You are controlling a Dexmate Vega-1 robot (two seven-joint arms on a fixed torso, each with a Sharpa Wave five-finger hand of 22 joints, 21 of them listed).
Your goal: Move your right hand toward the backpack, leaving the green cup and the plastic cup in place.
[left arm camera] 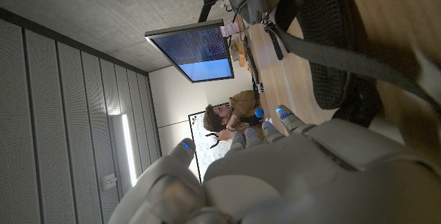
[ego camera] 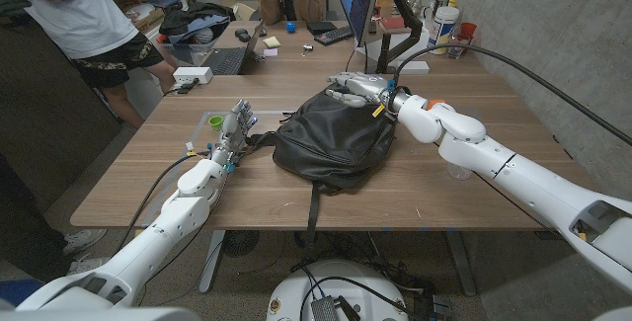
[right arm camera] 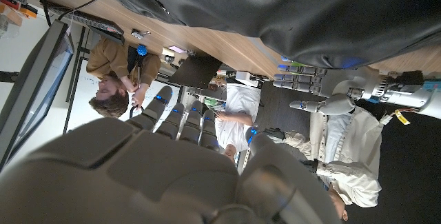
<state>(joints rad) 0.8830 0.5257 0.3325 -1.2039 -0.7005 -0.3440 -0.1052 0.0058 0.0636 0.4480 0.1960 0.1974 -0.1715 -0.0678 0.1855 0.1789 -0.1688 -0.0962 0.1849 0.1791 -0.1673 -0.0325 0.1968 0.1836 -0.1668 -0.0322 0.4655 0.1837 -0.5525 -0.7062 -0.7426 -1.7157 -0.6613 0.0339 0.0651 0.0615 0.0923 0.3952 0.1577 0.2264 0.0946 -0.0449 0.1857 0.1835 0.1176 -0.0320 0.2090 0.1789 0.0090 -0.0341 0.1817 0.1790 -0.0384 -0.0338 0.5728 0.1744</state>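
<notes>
The right hand (ego camera: 357, 88), empty with fingers extended, hovers at the backpack (ego camera: 331, 138); any sideways sweep risks displacing the backpack, not the green cup (ego camera: 216, 121) beside the open left hand (ego camera: 235, 123).

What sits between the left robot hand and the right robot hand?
The black backpack. In the head view it lies between the left robot hand at its left edge and the right robot hand at its far top edge.

The left hand (ego camera: 234, 126) leaves the green cup (ego camera: 216, 120) in plain view.
</notes>
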